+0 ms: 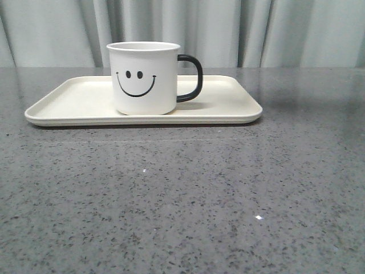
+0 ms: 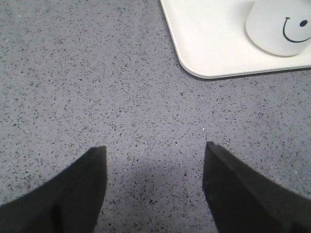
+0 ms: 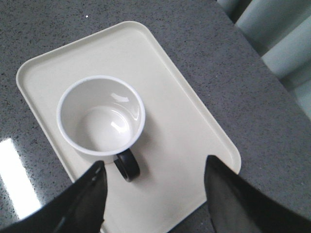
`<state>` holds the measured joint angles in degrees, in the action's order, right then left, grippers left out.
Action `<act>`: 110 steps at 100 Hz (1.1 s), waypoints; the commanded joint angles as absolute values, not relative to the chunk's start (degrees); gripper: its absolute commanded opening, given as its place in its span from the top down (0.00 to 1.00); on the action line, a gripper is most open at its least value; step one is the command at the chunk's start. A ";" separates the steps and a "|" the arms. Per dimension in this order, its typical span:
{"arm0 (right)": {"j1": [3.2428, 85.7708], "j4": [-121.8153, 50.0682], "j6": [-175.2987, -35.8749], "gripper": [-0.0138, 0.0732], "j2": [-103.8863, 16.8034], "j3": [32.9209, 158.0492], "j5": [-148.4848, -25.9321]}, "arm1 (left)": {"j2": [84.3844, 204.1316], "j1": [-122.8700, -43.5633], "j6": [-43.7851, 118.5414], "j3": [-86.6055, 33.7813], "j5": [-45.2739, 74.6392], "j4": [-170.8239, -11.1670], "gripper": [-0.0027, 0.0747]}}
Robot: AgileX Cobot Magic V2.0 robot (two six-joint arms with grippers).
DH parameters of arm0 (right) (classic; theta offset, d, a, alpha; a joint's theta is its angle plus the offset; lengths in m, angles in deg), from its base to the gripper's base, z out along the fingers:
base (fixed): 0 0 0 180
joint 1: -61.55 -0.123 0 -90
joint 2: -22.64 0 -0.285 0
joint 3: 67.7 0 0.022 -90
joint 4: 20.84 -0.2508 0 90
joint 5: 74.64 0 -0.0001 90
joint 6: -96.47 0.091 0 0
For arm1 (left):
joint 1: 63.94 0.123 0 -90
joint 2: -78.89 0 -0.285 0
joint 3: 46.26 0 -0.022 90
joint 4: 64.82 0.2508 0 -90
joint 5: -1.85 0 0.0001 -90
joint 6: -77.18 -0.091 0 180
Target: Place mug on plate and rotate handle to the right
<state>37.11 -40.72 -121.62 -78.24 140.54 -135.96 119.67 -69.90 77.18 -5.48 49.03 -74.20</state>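
The white mug (image 1: pixel 144 77) with a black smiley face stands upright on the cream plate (image 1: pixel 228 105), near the middle of the plate's front edge. Its black handle (image 1: pixel 191 78) points right in the front view. No gripper shows in the front view. My right gripper (image 3: pixel 155 167) is open and empty, above the plate's right part; the mug (image 3: pixel 101 115) and its handle (image 3: pixel 127 165) lie just beyond its fingers, untouched, on the plate (image 3: pixel 189 131). My left gripper (image 2: pixel 154 151) is open and empty over bare table, apart from the plate's corner (image 2: pixel 204 48) and the mug (image 2: pixel 279 26).
The grey speckled table (image 1: pixel 182 194) stretches in front of the plate. Pale curtains (image 1: pixel 239 28) hang behind the table's far edge. In the right wrist view the table's edge (image 3: pixel 257 53) runs close past the plate.
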 commanded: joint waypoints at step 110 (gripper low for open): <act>37.41 -5.37 -86.80 0.33 -31.60 89.30 -114.86 | 119.87 -69.84 77.57 -7.04 45.46 -75.06 0.41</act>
<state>37.11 -7.10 -88.58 -32.20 89.64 -120.26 119.67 -69.90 77.18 -5.48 49.03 -74.20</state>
